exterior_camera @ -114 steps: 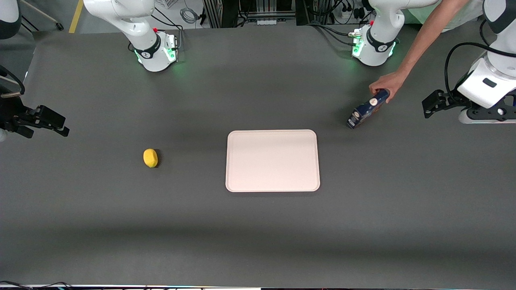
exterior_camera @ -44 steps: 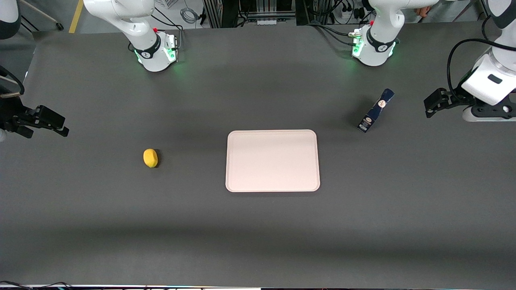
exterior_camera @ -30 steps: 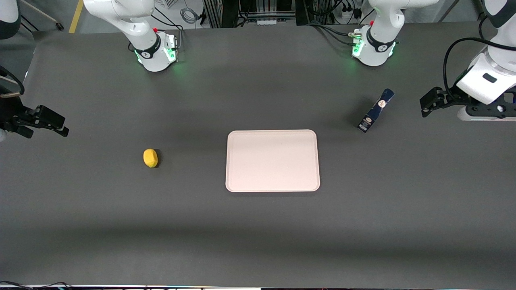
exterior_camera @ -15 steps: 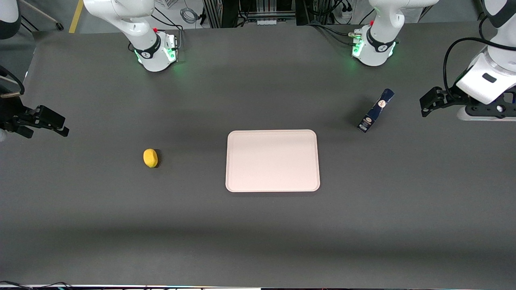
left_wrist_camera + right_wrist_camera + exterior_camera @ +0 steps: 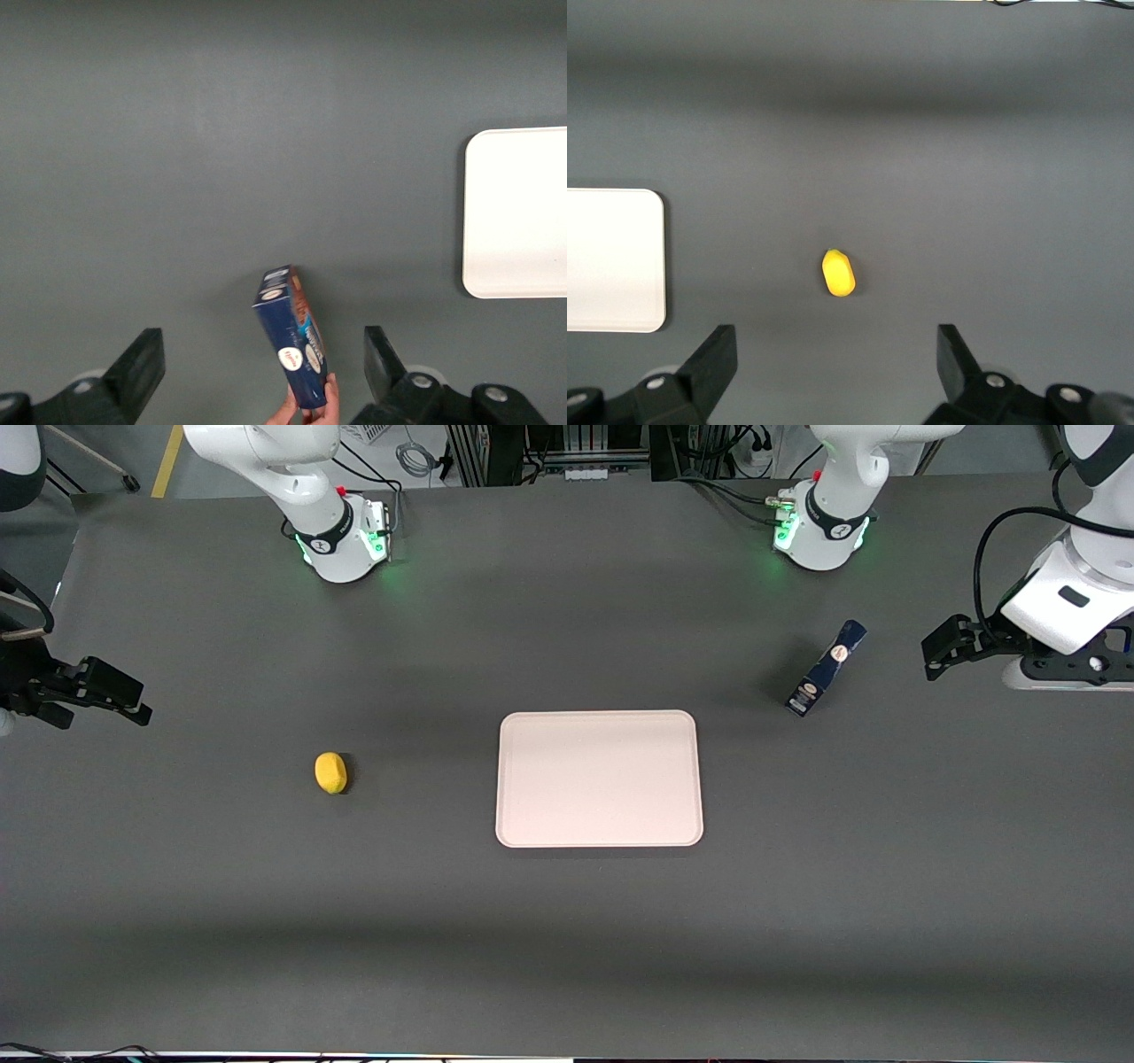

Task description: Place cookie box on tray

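The navy-blue cookie box (image 5: 827, 668) rests on a narrow side on the dark table, toward the working arm's end. It is farther from the front camera than the tray. The pale-pink tray (image 5: 599, 778) lies flat at the table's middle with nothing on it. My left gripper (image 5: 939, 657) hovers beside the box, apart from it, open and empty. In the left wrist view the box (image 5: 292, 341) lies between the spread fingers of the gripper (image 5: 263, 347), with the tray (image 5: 518, 212) off to one side.
A small yellow lump (image 5: 330, 772) lies on the table toward the parked arm's end and also shows in the right wrist view (image 5: 838, 273). In the left wrist view a person's fingers (image 5: 312, 411) touch the box's end; the front view shows no hand.
The person's hand that held the box 3.8 s ago is gone from the front view, and the box rests alone. Over the last second my gripper has only crept slightly.
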`<state>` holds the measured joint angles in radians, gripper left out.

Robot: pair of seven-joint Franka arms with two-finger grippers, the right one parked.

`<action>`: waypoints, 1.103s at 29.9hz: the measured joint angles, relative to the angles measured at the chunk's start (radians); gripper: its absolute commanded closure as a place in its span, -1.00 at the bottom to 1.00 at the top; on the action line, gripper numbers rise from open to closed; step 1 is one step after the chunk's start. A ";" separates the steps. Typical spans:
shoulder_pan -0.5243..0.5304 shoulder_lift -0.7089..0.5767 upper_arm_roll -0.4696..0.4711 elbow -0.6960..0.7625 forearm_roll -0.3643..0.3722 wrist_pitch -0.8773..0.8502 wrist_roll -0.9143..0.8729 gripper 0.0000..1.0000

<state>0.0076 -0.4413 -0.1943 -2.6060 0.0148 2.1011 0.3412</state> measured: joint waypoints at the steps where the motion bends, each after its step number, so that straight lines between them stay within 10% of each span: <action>1: 0.000 0.001 -0.004 -0.010 0.000 0.008 -0.001 -1.00; 33: 0.000 0.169 -0.031 -0.174 -0.050 0.338 -0.006 -1.00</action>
<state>0.0076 -0.2724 -0.2250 -2.7797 -0.0351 2.4394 0.3348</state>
